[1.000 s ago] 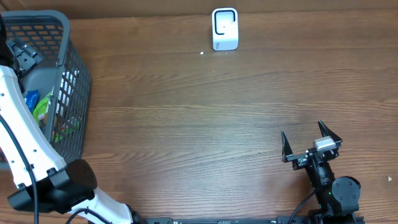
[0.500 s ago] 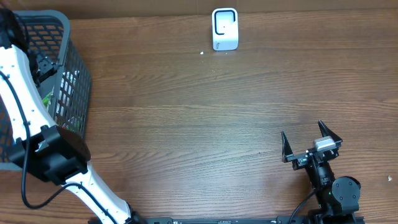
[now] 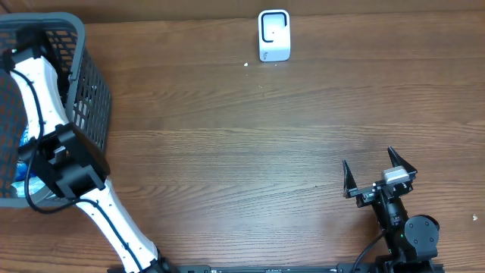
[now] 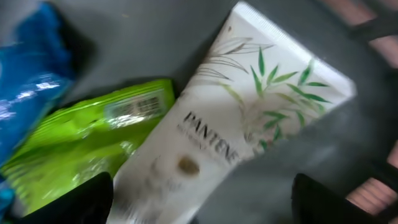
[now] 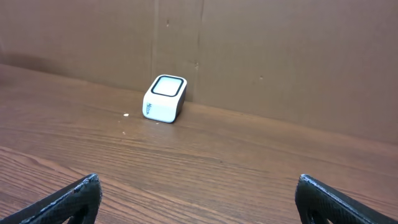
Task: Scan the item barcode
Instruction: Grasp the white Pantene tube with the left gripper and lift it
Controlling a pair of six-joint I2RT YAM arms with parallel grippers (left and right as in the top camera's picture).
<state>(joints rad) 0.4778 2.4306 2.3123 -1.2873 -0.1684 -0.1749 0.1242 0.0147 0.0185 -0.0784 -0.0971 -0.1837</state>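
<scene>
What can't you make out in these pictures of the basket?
Overhead: basket contents, mostly hidden by the left arm.
Left wrist: green packet barcode label, motion-blurred, unreadable.
Left wrist: blue packet, cut off by the left edge.
Left wrist: Pantene tube barcode, not on visible side.

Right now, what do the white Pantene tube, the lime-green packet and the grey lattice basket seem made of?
White Pantene tube: likely soft plastic, satin, flat-sealed end. Lime-green packet: thin glossy film, probably plastic, crinkled with highlights. Grey lattice basket: probably rigid plastic, matte, open grid walls.
</scene>
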